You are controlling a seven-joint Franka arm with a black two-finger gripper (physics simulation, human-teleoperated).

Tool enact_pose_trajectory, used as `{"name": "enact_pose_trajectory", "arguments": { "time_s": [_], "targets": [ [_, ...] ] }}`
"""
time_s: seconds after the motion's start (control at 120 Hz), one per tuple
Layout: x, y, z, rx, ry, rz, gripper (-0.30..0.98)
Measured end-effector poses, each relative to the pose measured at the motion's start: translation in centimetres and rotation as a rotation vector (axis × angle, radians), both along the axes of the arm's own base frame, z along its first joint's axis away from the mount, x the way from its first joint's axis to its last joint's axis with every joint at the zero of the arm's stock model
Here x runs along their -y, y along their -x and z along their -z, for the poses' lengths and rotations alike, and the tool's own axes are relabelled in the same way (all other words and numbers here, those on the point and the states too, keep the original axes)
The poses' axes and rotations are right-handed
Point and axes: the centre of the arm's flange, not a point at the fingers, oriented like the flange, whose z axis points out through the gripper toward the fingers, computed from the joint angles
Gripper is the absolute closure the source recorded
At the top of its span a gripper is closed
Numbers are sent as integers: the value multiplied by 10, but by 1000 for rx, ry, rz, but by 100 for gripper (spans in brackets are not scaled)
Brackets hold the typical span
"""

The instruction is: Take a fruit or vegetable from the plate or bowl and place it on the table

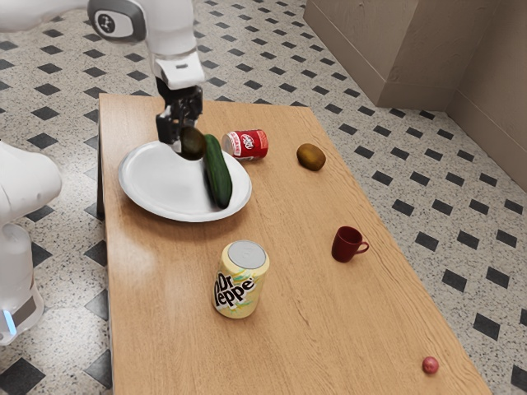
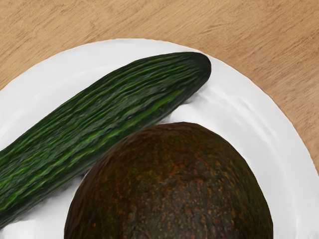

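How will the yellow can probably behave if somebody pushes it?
The yellow can stands upright, taller than it is wide, so a high push may tip it. Once down, its round side would probably roll.

The desk [image 1: 165,263] is wood with a fine, streaky grain and a low sheen, under a smooth, glossy white plate [image 1: 165,185] that looks like glazed ceramic. The cucumber [image 2: 99,114] has ridged, softly shiny skin, while the avocado [image 2: 174,189] is pebbled, rough and nearly matt. The yellow can [image 1: 239,284] has a smooth printed side and a dull grey metal lid, the mug [image 1: 345,245] looks smooth with a slight shine, and the arm [image 1: 169,33] has a smooth, plastic-looking white shell above the black, hard-looking hand [image 1: 184,140].
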Motion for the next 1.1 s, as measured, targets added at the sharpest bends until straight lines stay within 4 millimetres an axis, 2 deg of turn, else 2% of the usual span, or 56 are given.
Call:
{"name": "enact_pose_trajectory", "arguments": {
  "time_s": [0.058, 0.108, 0.15, 0.2, 0.342, 0.475, 0.567, 0.7, 0.817, 0.908, 0.992, 1.1],
  "targets": [
    [27, 4, -7, 8, -16, 65, 41],
    [57, 9, -13, 13, -32, 144, 41],
    [86, 19, -22, 33, -59, 214, 42],
    [111, 35, -35, 78, -114, 262, 42],
    [149, 67, -71, 219, -236, 319, 41],
    [182, 85, -92, 243, -191, 432, 40],
    [224, 75, -97, 177, -119, 568, 40],
    [301, 23, -116, 125, -116, 633, 41],
    [350, -18, -98, 69, -142, 629, 41],
    [380, -61, -62, 1, -155, 611, 41],
    [392, -99, -10, -61, -165, 578, 40],
    [396, -139, 66, -151, -128, 553, 41]
  ]
}}
